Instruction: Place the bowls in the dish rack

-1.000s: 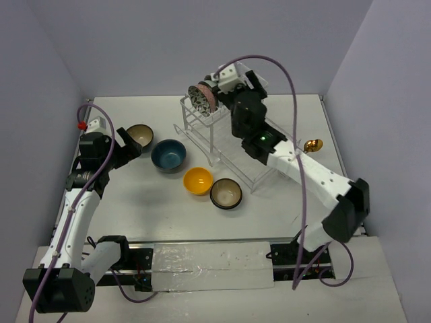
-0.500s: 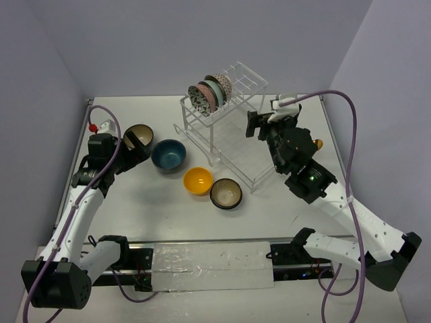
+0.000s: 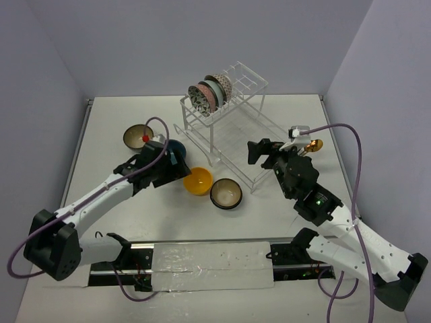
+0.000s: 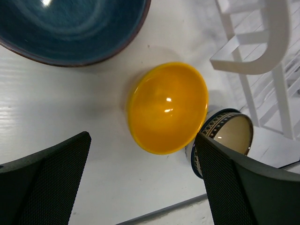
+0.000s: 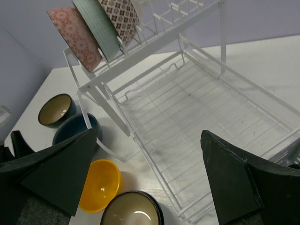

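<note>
The dish rack (image 3: 232, 138) stands at the back centre. Three patterned bowls (image 3: 210, 93) stand on edge in its upper shelf. Four more bowls sit on the table: a brown one (image 3: 137, 136), a dark blue one (image 3: 176, 148), a yellow one (image 3: 198, 180) and a dark one with a cream inside (image 3: 226, 194). My left gripper (image 3: 180, 168) hovers open over the blue and yellow bowls; in the left wrist view the yellow bowl (image 4: 168, 108) lies just ahead of the left gripper (image 4: 143, 140). My right gripper (image 3: 259, 153) is open and holds nothing, in front of the rack's lower tray (image 5: 197, 108).
A gold spoon (image 3: 312, 145) lies on the table right of the rack. The left arm's body covers most of the blue bowl from above. Grey walls close in the table on the left, back and right.
My right gripper has drawn back from the upper shelf towards the near right, opening wider, and three bowls now show there. The left arm swung right from the brown bowl to the blue and yellow ones.
</note>
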You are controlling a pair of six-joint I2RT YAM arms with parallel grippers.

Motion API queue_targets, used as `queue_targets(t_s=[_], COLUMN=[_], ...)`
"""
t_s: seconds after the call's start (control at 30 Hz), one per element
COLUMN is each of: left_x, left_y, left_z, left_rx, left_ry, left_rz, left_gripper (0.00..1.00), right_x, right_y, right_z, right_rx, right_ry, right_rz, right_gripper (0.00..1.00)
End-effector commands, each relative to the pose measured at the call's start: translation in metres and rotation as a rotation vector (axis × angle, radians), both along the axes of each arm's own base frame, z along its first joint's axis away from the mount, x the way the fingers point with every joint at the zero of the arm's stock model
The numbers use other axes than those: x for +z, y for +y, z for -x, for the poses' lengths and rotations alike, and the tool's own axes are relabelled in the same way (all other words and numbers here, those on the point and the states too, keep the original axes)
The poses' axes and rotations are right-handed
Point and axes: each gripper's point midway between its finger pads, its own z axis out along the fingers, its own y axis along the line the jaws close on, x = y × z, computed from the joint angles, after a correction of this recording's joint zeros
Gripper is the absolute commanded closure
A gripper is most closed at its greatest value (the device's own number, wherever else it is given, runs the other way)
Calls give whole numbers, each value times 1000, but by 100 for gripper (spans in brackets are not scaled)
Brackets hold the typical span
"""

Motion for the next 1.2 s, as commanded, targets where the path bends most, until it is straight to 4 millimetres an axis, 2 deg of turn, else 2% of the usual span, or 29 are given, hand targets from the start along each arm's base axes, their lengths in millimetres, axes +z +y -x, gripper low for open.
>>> queue_targets(t_s=[0.0,0.13,0.17,0.23,0.27,0.3,0.37,0.43,0.57,0.9,1.0,1.17], left_x=[1,-12,-22,-25,-33,-34,-43,-45,-44,-49,-47,-37], left_y=[-22,-40,-46,-51,-54,-55,-55,-53,-47,-40,-38,-30], left_z=[-9,-13,-11,-14,-13,-14,-14,-14,-16,-13,-12,-12], left_rx=[25,14,2,3,-5,-5,0,9,32,42,45,56], left_ry=[-24,1,25,25,42,47,64,70,59,64,59,32], left_rz=[10,-12,-31,-50,-73,-87,-119,-133,-157,-187,-187,-205], left_gripper=[1,7,9,15,18,23,28,38,59,96,100,100], right_x=[-14,-29,-30,-33,-34,-34,-35,-37,-36,-43,-44,-47], right_y=[2,5,5,4,4,3,2,1,1,14,21,34], right_z=[5,8,8,9,10,10,11,13,15,14,15,16], right_rx=[8,24,27,29,29,29,31,38,47,110,145,206], right_ry=[36,62,64,70,70,68,68,66,53,74,81,99], right_rz=[-59,-59,-56,-47,-41,-38,-35,-26,-21,19,33,47], right_gripper=[0,0,0,0,0,0,0,0,0,6,7,8])
